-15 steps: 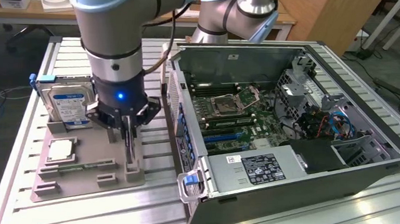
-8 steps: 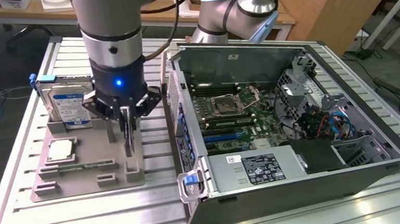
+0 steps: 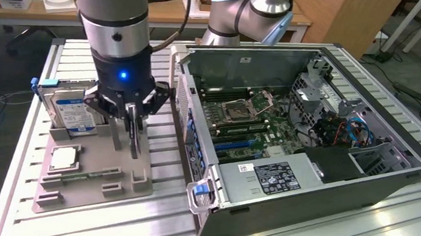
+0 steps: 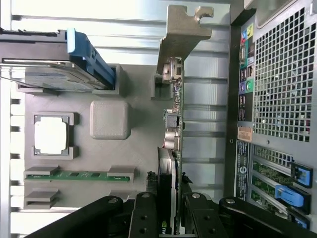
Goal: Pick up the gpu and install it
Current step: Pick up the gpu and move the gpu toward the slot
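As my gripper [image 4: 171, 220] hangs over the grey tray [image 3: 81, 198], its two black fingers [image 4: 144, 215] are clenched on the gpu [image 4: 173, 144]. They pinch the card so that it hangs edge-on, its silver bracket [image 4: 184, 37] pointing away from my wrist. The card's lower edge is close to the tray; I cannot tell whether it touches. Farther across the tray a hard drive [image 3: 70, 112] stands upright in its slot, and a square processor chip [image 3: 63, 158] lies flat and a green memory stick [image 3: 84, 174] stands on its long edge. Beyond the tray, on the exterior view's right of it, the computer case [image 3: 272, 61] lies open, its motherboard [image 3: 258, 121] exposed.
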